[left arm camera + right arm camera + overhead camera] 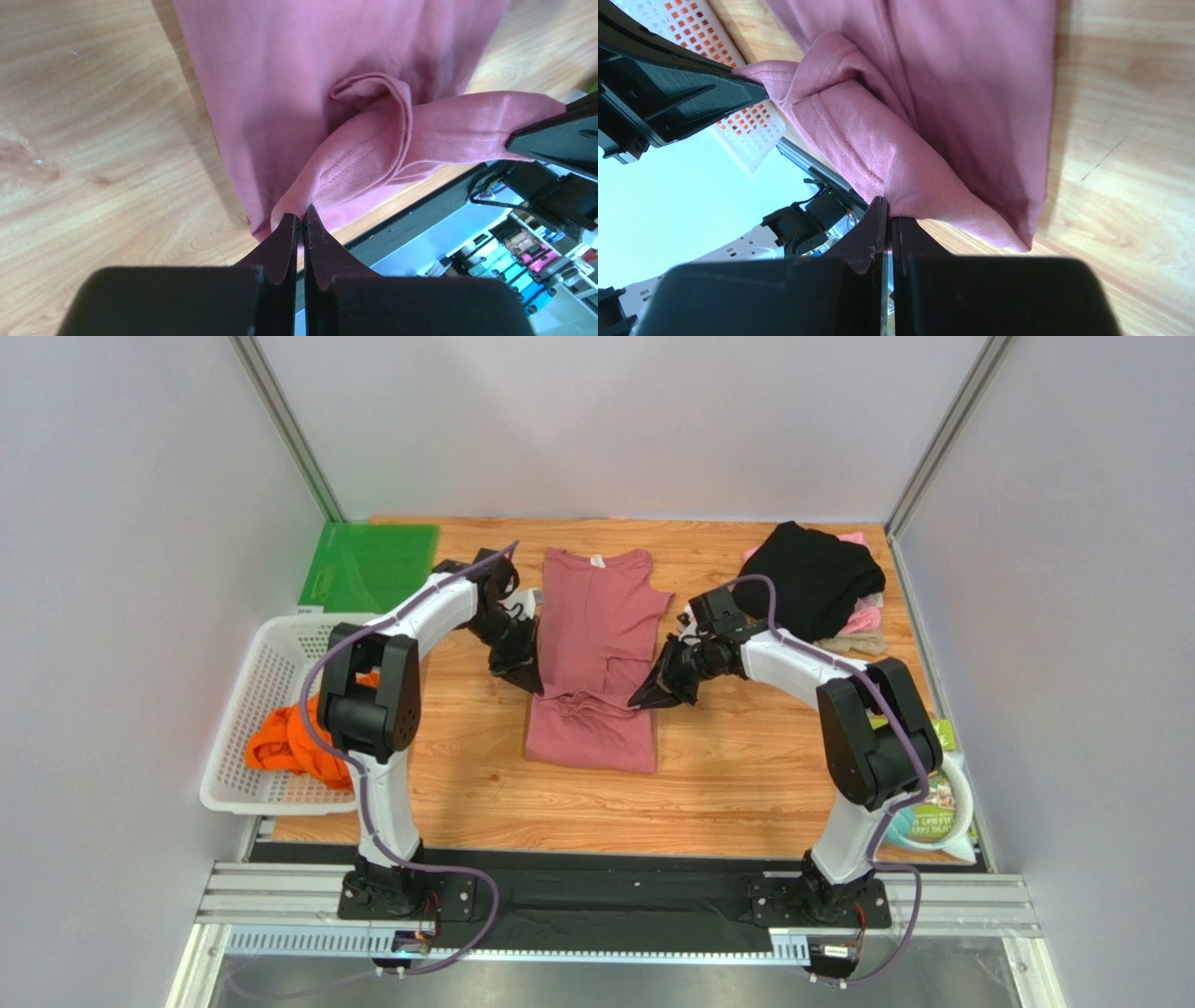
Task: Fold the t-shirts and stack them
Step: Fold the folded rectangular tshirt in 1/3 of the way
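The dusty-rose t-shirt (595, 637) lies lengthwise on the wooden table, white neck label at the far end, its near part doubled over. My left gripper (521, 672) is shut on its left edge; the left wrist view shows the hem (351, 164) pinched at the fingertips (302, 218). My right gripper (654, 692) is shut on the right edge, cloth (892, 154) pinched at the tips (889, 208). The hem hangs stretched between both grippers, just above the shirt. A black t-shirt (811, 577) lies heaped at the back right over pale pink cloth (857, 542). An orange t-shirt (291, 741) sits in the basket.
A white mesh basket (260, 672) stands at the left table edge. A green board (368, 566) lies at the back left. A curved white thing lies on a green packet at the right front. Grey walls enclose the table on three sides.
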Motion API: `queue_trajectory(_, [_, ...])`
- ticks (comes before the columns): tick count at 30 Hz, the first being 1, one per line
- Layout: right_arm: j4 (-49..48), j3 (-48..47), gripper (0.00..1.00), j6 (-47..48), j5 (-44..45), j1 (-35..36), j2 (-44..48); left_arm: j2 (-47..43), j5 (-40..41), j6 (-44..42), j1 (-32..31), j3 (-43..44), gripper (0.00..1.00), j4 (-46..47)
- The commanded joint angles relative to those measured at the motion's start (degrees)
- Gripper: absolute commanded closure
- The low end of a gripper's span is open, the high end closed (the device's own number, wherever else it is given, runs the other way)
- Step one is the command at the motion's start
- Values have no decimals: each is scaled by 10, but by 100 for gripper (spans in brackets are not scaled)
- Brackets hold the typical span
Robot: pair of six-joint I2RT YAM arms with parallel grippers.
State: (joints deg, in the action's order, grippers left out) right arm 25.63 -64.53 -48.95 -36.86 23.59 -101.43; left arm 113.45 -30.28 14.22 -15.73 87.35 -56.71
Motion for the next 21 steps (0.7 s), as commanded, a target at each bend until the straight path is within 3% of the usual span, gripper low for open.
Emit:
queue_trajectory(1, [-27,-24,100,17,-20,-18,-26,24,10,1,2,20,100,12])
queue_trajectory(10, [-32,-77,99,45,-48,-44,-120,65,31,5,3,62,100,28])
queue_trajectory(17, [1,-137,82,66,-48,-51,-156,58,37,-6,7,94,100,40])
queue_trajectory(19, [7,-147,74,71,-46,-54,-156,49,41,-16,7,98,60,38])
queue_trajectory(21, [19,-155,68,74,-43,-57,-153,34,55,-26,7,97,41,40])
